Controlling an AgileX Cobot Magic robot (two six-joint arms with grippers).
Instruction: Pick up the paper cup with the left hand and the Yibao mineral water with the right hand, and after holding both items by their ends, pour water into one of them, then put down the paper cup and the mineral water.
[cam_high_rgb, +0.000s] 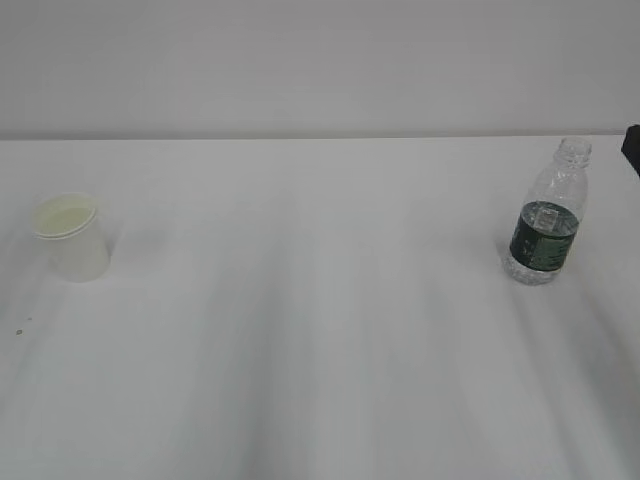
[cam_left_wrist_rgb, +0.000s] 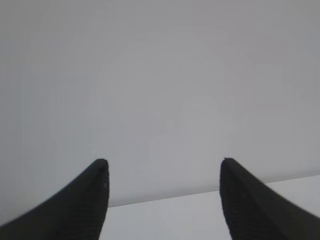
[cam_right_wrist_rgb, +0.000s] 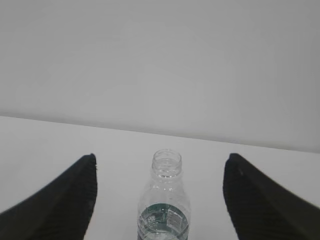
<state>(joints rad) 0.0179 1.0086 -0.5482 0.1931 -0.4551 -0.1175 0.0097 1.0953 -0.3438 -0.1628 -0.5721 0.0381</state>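
The white paper cup (cam_high_rgb: 72, 237) stands upright at the left of the table. The clear Yibao mineral water bottle (cam_high_rgb: 547, 217) with a dark green label and no cap stands upright at the right. My right gripper (cam_right_wrist_rgb: 160, 162) is open; the bottle (cam_right_wrist_rgb: 164, 205) stands between and beyond its two black fingers, untouched. A black corner of the right arm (cam_high_rgb: 631, 148) shows at the right edge of the exterior view. My left gripper (cam_left_wrist_rgb: 164, 167) is open and empty, facing the wall and the table's far edge. The cup is out of the left wrist view.
The white table (cam_high_rgb: 320, 350) runs back to a pale grey wall (cam_high_rgb: 320, 60). A wide stretch of bare tabletop lies between the cup and the bottle. A tiny dark speck (cam_high_rgb: 19, 331) lies in front of the cup.
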